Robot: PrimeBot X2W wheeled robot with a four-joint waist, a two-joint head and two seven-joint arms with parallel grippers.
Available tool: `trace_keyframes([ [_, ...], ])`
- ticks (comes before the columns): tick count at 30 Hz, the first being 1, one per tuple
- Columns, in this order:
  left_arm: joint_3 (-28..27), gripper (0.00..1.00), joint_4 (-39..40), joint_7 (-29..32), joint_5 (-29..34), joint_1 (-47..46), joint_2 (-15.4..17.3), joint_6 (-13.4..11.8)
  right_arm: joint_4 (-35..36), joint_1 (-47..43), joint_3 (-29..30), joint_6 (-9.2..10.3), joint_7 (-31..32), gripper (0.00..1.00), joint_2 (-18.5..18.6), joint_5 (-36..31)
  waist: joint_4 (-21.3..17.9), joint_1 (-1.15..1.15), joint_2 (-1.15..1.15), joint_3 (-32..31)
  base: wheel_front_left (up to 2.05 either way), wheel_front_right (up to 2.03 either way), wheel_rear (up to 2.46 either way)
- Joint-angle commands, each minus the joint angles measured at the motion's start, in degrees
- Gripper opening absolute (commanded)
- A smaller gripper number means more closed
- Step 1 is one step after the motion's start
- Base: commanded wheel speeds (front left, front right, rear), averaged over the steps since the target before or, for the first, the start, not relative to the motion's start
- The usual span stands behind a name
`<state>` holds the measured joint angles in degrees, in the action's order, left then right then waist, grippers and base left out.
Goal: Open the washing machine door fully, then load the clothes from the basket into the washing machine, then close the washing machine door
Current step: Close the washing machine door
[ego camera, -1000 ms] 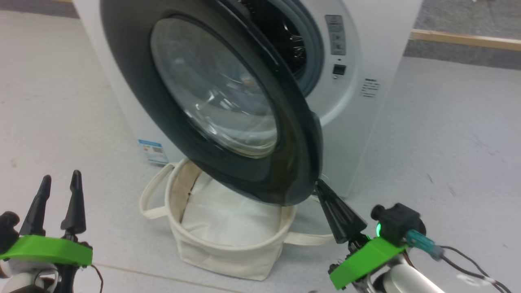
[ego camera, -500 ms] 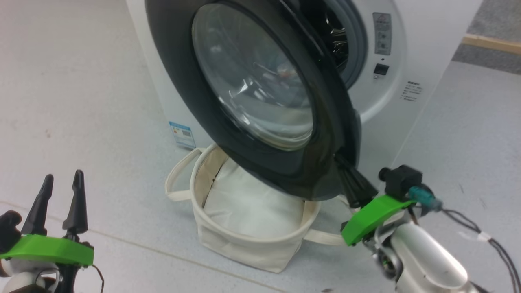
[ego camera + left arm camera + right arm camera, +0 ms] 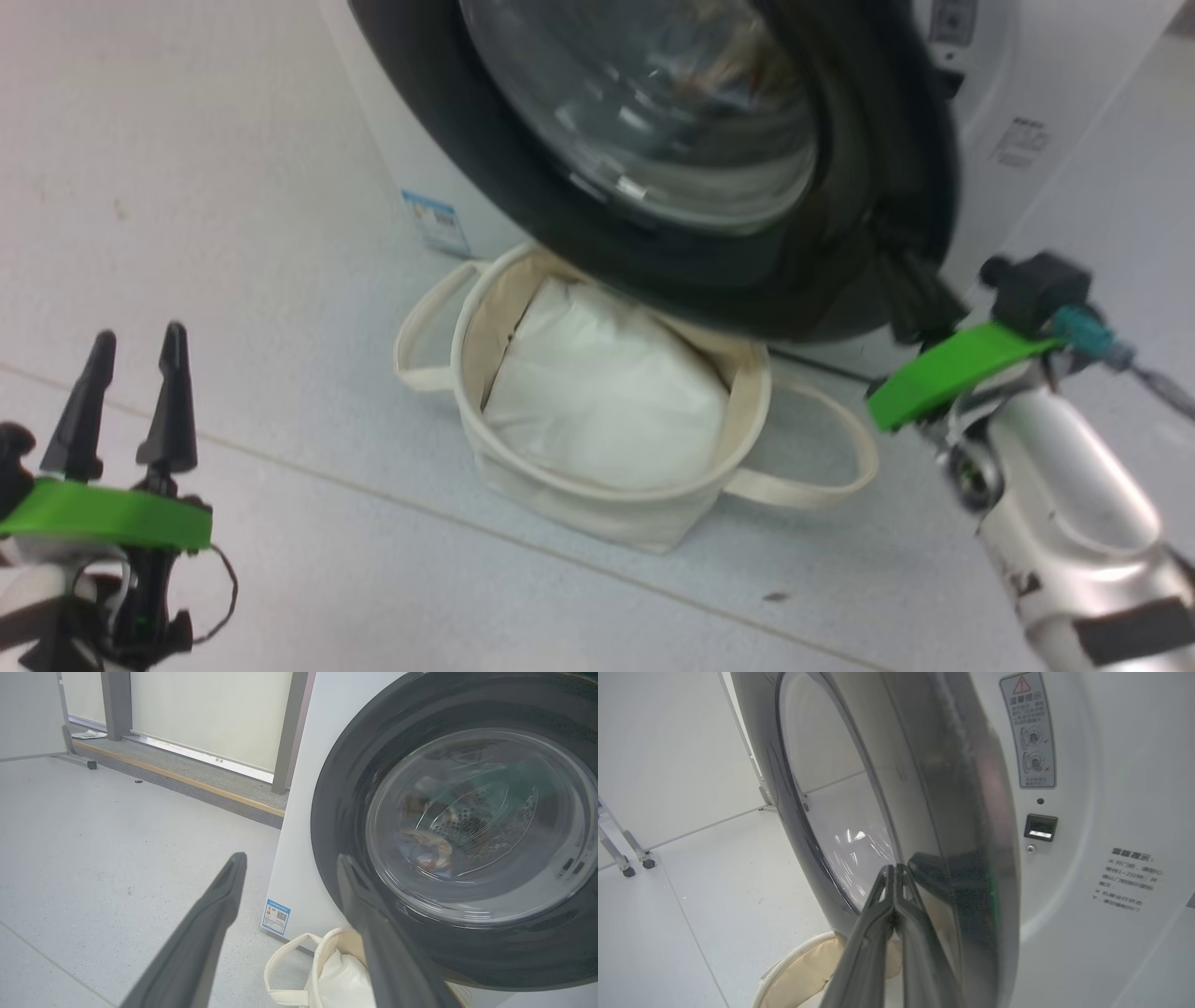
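Closing looks in hand: the clenched, empty right gripper (image 3: 894, 871) leans on the right rim of the door (image 3: 672, 140), the left gripper (image 3: 138, 334) splayed; next, push it far until latched.

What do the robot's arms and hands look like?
The left gripper and right gripper each have two long, tapered dark fingers on a bright green bracket. The right forearm is shiny silver metal, with a small black block and teal plug trailing a cable. Thin black wires loop below the left bracket.
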<state>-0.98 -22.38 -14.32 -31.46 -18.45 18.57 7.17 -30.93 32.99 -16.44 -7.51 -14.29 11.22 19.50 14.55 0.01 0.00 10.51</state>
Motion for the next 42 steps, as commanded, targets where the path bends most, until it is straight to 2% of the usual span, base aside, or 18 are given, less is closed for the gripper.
trace_keyframes([
  [1, -2.1, 1.00, 1.9, -0.7, -0.2, -2.6, 2.8, 0.3, 1.4, 2.5, 0.0, 0.02, -0.7, 0.00, 0.2, -0.5, 0.7, -0.01, 0.00, 2.3, 0.00, 0.00, 0.00],
  [7, -0.9, 1.00, 2.3, -0.7, -0.7, -4.9, 2.5, 0.3, 1.0, 7.7, 2.9, 0.02, -0.7, 0.00, 1.7, -1.6, 1.7, -0.01, 0.00, 5.8, 0.00, 0.00, 0.00],
  [19, 0.7, 1.00, 2.1, -0.7, -1.3, -6.4, 2.4, 0.3, -3.9, 15.9, 8.1, 0.02, -0.7, 0.00, 4.5, -1.7, 3.2, -0.01, 0.00, 7.4, 0.00, 0.00, 0.00],
  [24, 1.4, 1.00, 1.8, -0.7, -1.2, -7.3, 2.7, 0.3, -5.0, 17.4, 10.2, 0.02, -0.7, 0.00, 4.4, -2.1, 3.2, -0.01, 0.00, 6.9, 0.00, 0.00, 0.00],
  [27, 1.2, 1.00, 1.7, -0.7, -1.3, -7.2, 2.9, 0.3, -4.0, 15.8, 10.7, 0.02, -0.7, 0.00, 3.2, -2.2, 2.5, -0.01, 0.00, 5.7, 0.00, 0.00, 0.00],
  [28, 1.1, 1.00, 1.5, -0.7, -1.3, -7.0, 3.0, 0.3, -3.7, 14.8, 10.5, 0.02, -0.7, 0.13, 2.6, -1.8, 2.1, -0.01, 0.00, 5.1, 0.00, 0.00, 0.00],
  [29, 0.9, 1.00, 1.5, -0.7, -1.3, -6.8, 3.1, 0.3, -3.4, 13.7, 10.4, 0.02, -0.7, 0.83, 2.0, -1.3, 1.6, -0.01, 0.00, 4.6, 0.00, 0.00, 0.00],
  [30, 0.7, 1.00, 1.4, -0.7, -1.3, -6.5, 3.1, 0.3, -3.0, 12.6, 10.1, 0.02, -0.7, 1.00, 1.4, -0.6, 1.1, -0.01, 0.00, 4.0, 0.00, 0.00, 0.00],
  [37, -0.3, 1.00, 1.3, -0.7, -1.4, -4.6, 3.2, 0.3, 2.2, 5.1, 7.8, 0.02, -0.7, 1.00, -0.4, 2.0, -3.3, -0.01, 0.00, 0.2, 0.00, 0.00, 0.00],
  [42, 0.4, 1.00, 0.9, -0.7, -3.6, -2.8, 3.1, 0.3, 6.1, 0.5, 7.2, 0.02, -0.7, 1.00, -0.1, 3.1, -5.9, -0.01, 0.00, -2.6, 0.00, 0.00, 0.00],
])
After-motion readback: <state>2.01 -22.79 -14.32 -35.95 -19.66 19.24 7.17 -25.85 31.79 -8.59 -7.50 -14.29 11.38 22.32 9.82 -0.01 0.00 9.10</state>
